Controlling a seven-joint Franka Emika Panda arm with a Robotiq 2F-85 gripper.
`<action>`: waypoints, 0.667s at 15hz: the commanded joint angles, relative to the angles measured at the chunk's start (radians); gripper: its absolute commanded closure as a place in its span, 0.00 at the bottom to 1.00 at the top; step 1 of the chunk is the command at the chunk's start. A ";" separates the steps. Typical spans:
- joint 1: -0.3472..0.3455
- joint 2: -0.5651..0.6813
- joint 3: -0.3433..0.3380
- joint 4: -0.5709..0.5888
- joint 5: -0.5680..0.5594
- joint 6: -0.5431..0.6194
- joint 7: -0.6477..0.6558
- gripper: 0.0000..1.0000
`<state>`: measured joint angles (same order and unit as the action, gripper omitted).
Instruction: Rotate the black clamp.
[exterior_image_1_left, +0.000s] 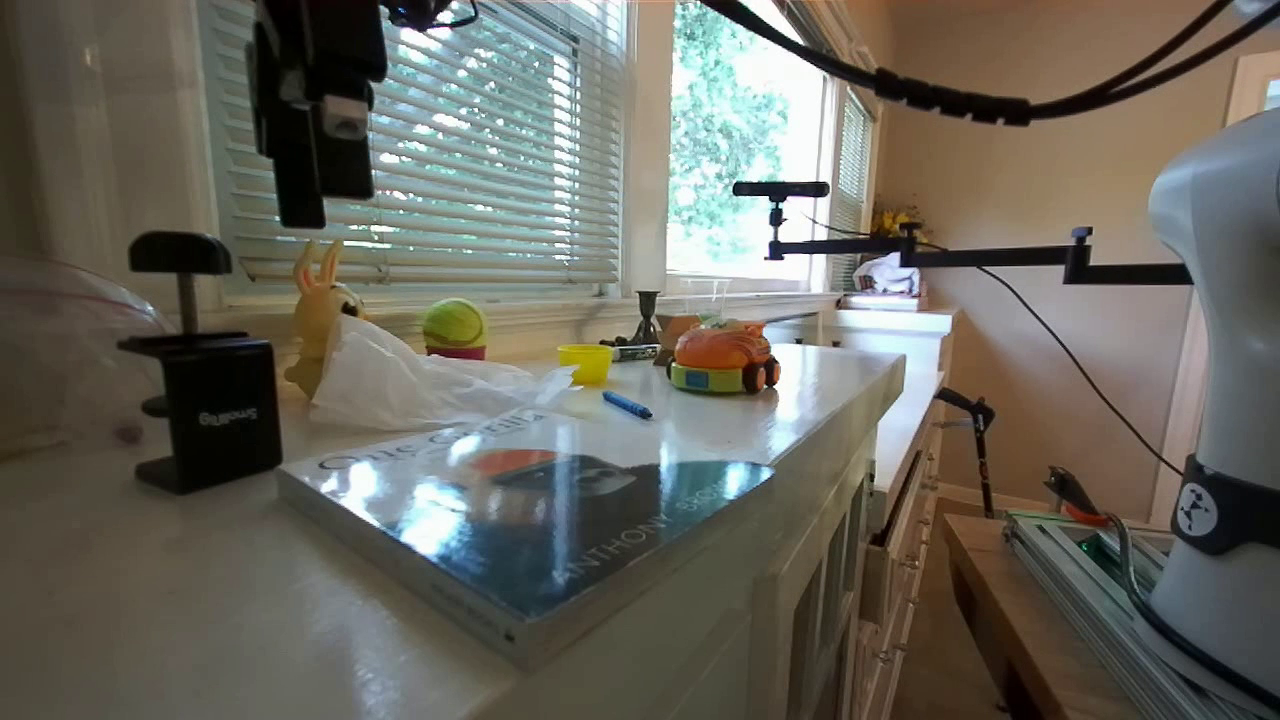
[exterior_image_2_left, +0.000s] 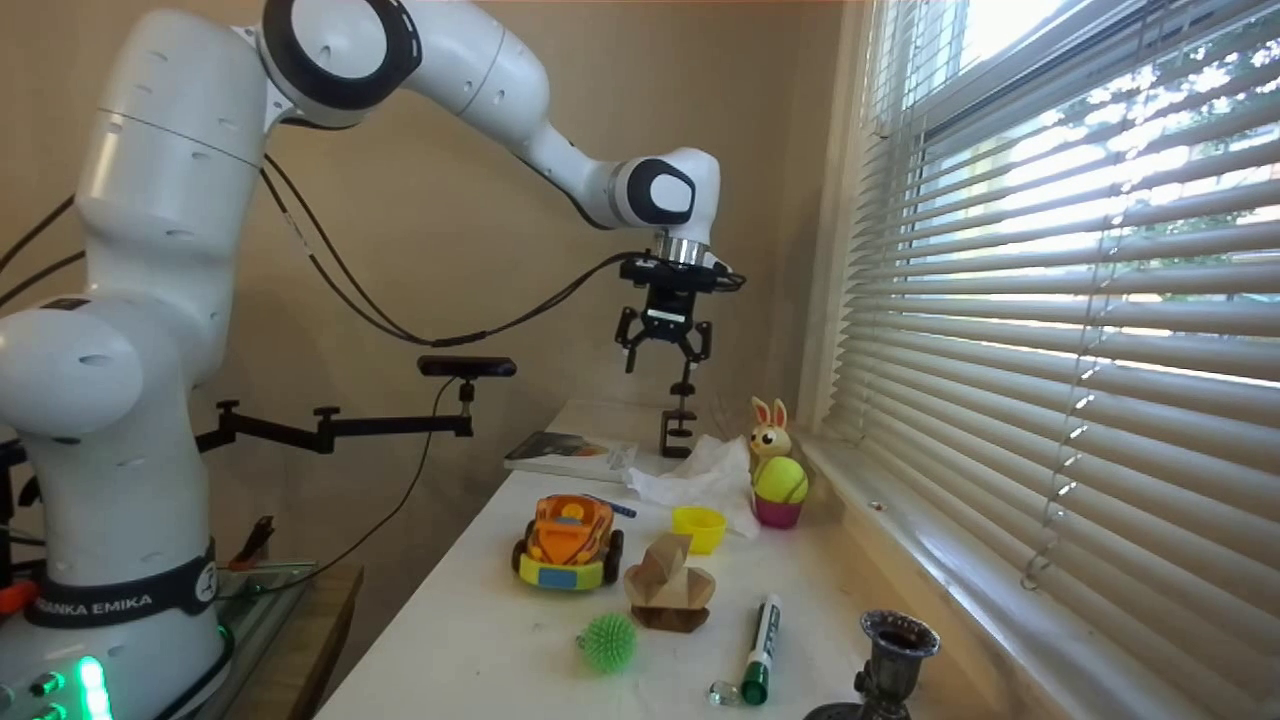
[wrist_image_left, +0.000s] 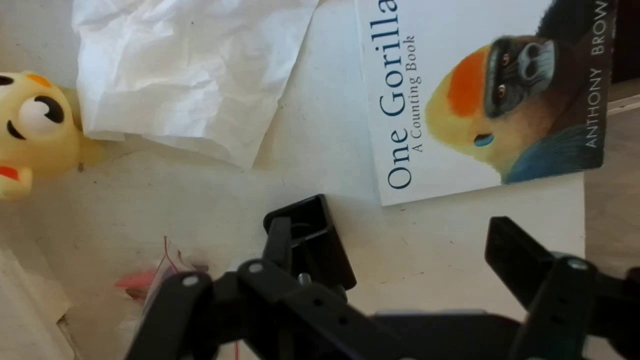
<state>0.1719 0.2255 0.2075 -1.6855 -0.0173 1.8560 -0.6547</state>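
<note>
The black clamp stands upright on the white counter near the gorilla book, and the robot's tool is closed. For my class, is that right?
Not quite: the tool is open, not closed; the wrist view shows its two fingers wide apart. The rest holds: the black clamp is upright on the white counter near the gorilla book.
</note>
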 joint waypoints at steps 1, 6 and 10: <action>-0.005 0.041 0.001 0.047 -0.024 -0.020 -0.053 0.00; -0.002 0.070 -0.012 0.052 -0.045 0.025 -0.020 0.00; 0.004 0.103 -0.017 0.076 -0.069 0.053 -0.009 0.00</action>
<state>0.1703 0.2873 0.1889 -1.6606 -0.0434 1.8980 -0.6870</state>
